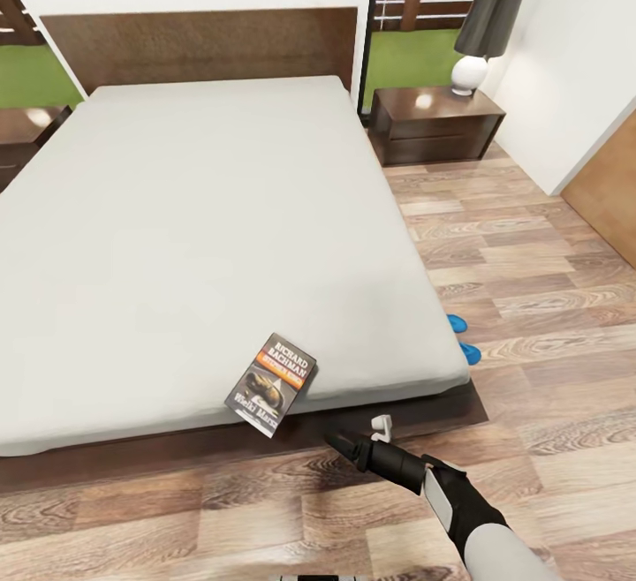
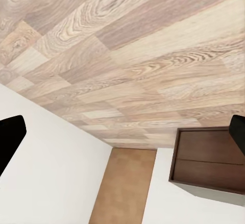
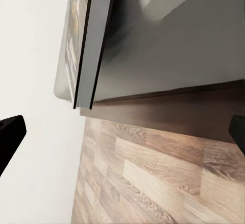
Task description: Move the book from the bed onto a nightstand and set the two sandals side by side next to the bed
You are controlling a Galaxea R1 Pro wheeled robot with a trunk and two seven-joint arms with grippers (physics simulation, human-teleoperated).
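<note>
The book [image 1: 272, 384] lies on the bed's pale-grey mattress [image 1: 203, 237] at its near edge, one corner overhanging the dark frame. My right gripper [image 1: 353, 441] is open, at about the height of the mattress top just in front of that edge, right of the book. In the right wrist view the book's edge [image 3: 84, 40] stands close ahead, between the spread fingertips [image 3: 10, 132]. Two blue sandals [image 1: 463, 338] peek out on the floor by the bed's right side, partly hidden by the mattress. A nightstand [image 1: 435, 126] stands at the bed's far right, another nightstand [image 1: 25, 126] at the far left. My left gripper [image 2: 122, 132] is open over floor.
A lamp with a black shade [image 1: 484, 33] occupies the right nightstand's top. A brown door [image 1: 609, 192] is at the right wall. The left wrist view shows plank floor [image 2: 127, 45], a white wall, a brown door and a dark-brown cabinet with drawer fronts [image 2: 209, 163].
</note>
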